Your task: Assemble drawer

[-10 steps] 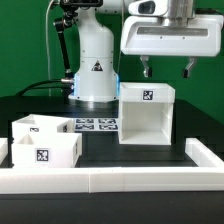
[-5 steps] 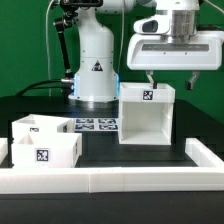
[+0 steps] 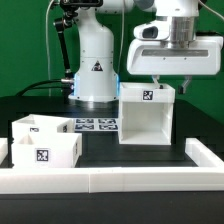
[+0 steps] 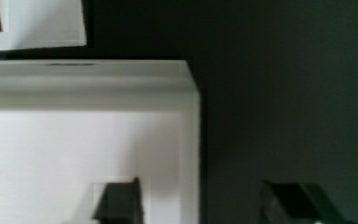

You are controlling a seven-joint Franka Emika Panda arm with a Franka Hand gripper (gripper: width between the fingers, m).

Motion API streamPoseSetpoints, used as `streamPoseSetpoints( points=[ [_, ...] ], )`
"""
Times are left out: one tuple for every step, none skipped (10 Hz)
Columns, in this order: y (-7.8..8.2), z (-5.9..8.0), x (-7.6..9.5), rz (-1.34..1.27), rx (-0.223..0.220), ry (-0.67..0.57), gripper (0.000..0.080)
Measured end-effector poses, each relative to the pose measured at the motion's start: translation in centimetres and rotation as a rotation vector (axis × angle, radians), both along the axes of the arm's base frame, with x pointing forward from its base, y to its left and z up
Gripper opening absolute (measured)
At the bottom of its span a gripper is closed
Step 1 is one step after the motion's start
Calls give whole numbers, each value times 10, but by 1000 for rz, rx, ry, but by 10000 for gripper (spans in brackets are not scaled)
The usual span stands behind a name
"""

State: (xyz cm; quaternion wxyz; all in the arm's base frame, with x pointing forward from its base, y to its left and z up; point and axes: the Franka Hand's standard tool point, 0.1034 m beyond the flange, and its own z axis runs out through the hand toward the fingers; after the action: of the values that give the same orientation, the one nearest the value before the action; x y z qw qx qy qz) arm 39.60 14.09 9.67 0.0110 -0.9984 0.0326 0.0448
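The drawer's large white cube-like housing [image 3: 147, 113] stands upright on the black table right of centre, open at the top, with a square tag on its front upper edge. It also shows in the wrist view [image 4: 87, 130] as a broad white surface. Two small white box trays [image 3: 43, 141] sit side by side at the exterior view's front left, the front one tagged. My gripper [image 3: 170, 82] hangs open and empty just above the housing's right wall; in the wrist view [image 4: 206, 203] one dark finger [image 4: 117, 200] lies over the white top and the other over the dark table.
The marker board [image 3: 97, 125] lies flat on the table left of the housing, also seen in the wrist view [image 4: 30, 25]. A long low white rail [image 3: 110, 178] borders the table's front and right side. The robot's white base [image 3: 96, 60] stands behind.
The gripper has come down, from a little above the housing to just over its right wall. The drawer parts have not moved.
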Motion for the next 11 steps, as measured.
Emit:
streamPoseSetpoints(
  points=[
    [-1,-1,-1,0,-1,3,147],
    [-3,-1,-1,1,-1,3,147],
    [-4,-1,0,0,-1,3,43],
    [-4,-1,-1,1,-1,3,36],
    [-4,-1,-1,1,-1,3,36],
    [-4,-1,-1,1,-1,3,36],
    [-4,-1,-1,1,-1,3,36],
    [-4,-1,-1,1,-1,3,36],
    [-4,-1,-1,1,-1,3,36],
    [-5,-1,0,3,-1,3,37],
    [-11,-1,5,31,3,2,37]
  ],
)
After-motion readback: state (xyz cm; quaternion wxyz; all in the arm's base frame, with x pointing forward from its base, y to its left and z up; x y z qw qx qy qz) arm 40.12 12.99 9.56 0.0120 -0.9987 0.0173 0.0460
